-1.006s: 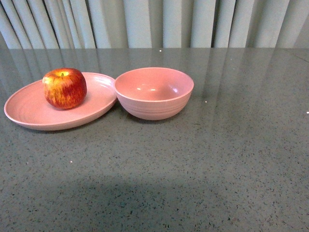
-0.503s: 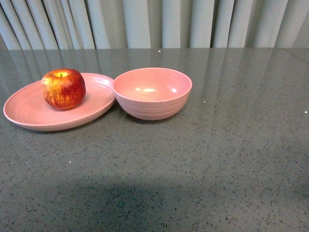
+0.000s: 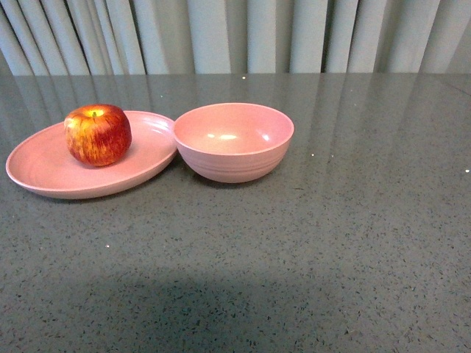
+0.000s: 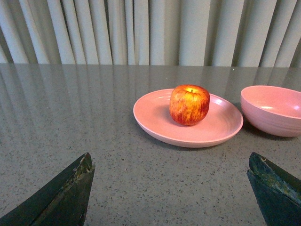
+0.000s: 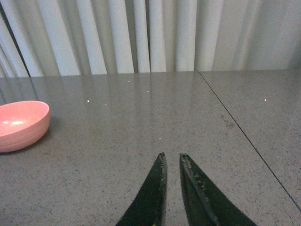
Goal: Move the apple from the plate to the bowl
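apple (image 3: 98, 134) on plate (image 3: 44, 165), plate at left, bowl (image 3: 233, 141) just right of plate, both on table (image 3: 309, 243)

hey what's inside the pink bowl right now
Nothing shows inside the bowl, only its bare pink interior with light glints. Its near inner wall is hidden behind the rim. The apple sits on the plate beside it.

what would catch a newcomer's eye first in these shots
The red, yellow-streaked apple stands out first, sitting on the shallow pink plate at the left of the grey speckled table. Just right of the plate stands the deeper pink bowl, empty. In the left wrist view, the left gripper is spread wide open, facing the apple.
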